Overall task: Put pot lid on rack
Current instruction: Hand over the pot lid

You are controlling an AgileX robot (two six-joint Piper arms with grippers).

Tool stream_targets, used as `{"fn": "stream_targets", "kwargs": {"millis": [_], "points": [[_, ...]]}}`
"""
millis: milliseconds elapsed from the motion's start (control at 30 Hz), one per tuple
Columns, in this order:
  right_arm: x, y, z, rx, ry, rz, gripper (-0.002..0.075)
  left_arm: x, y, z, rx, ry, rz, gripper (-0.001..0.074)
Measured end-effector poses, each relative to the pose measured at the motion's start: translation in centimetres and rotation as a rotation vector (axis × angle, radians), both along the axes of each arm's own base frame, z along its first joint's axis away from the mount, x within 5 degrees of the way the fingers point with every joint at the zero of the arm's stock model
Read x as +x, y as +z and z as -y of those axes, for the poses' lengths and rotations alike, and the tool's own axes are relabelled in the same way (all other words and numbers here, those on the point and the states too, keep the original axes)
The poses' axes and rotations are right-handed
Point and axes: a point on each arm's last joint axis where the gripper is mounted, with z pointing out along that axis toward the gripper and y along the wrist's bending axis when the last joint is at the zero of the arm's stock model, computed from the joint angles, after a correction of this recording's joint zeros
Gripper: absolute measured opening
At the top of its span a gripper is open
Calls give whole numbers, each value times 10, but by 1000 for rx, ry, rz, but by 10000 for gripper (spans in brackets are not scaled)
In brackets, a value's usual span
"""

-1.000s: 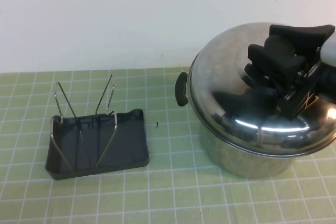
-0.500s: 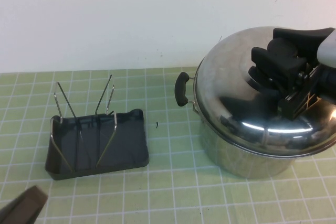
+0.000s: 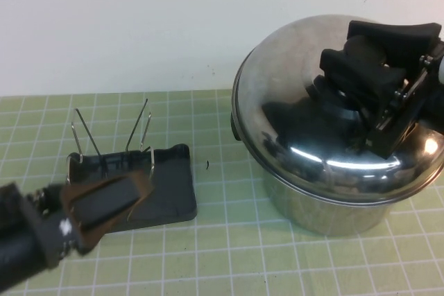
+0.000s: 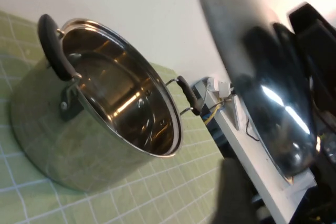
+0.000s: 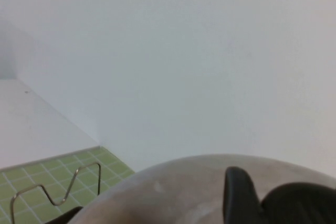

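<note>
The shiny steel pot lid [image 3: 298, 116] hangs tilted above the open pot [image 3: 326, 209]. My right gripper [image 3: 364, 77] is shut on its black knob. In the left wrist view the lid [image 4: 262, 93] is clear of the pot [image 4: 63, 140], whose inside shows empty. The right wrist view looks over the lid's dome [image 5: 173, 192] past one black finger [image 5: 239, 195]. The dark grey rack [image 3: 170, 185] with wire prongs stands at the left. My left gripper [image 3: 104, 202] reaches in from the lower left and overlaps the rack's front part.
The table has a green mat with a white grid [image 3: 229, 254], and a white wall rises behind it. A small dark speck [image 3: 208, 165] lies between the rack and the pot. One of the rack's wire prongs [image 5: 58, 187] shows in the right wrist view.
My left arm has come in from the lower left corner to over the rack's front. The right gripper has carried the lid a little to the left, hiding the pot's left handle.
</note>
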Motion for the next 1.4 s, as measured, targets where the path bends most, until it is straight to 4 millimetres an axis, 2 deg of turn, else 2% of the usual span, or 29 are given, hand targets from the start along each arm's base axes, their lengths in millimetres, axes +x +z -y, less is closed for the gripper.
{"fn": "stream_targets", "kwargs": {"millis": [133, 233, 467, 700, 933, 1100, 1200, 1267, 1400], "points": [[0, 1, 0, 16, 3, 2, 337, 30, -2, 2, -22, -35, -89, 517], [0, 2, 1, 40, -6, -6, 337, 49, -1, 6, -45, -107, -132, 553], [2, 5, 2, 94, -24, -24, 337, 95, 13, 13, -61, -199, -133, 501], [0, 10, 2, 157, -2, -2, 337, 120, 25, 53, -19, -323, -76, 496], [2, 8, 3, 140, -24, -9, 337, 131, 32, 89, 6, -375, -33, 496], [2, 8, 4, 138, -28, -9, 337, 140, 39, 103, 5, -390, -12, 496], [3, 7, 5, 134, -37, -15, 337, 143, 44, 107, 2, -399, 5, 440], [3, 7, 5, 129, -42, -17, 337, 144, 48, 108, -6, -413, 18, 353], [4, 7, 6, 134, -39, -26, 337, 144, 53, 110, -10, -421, 43, 323]]}}
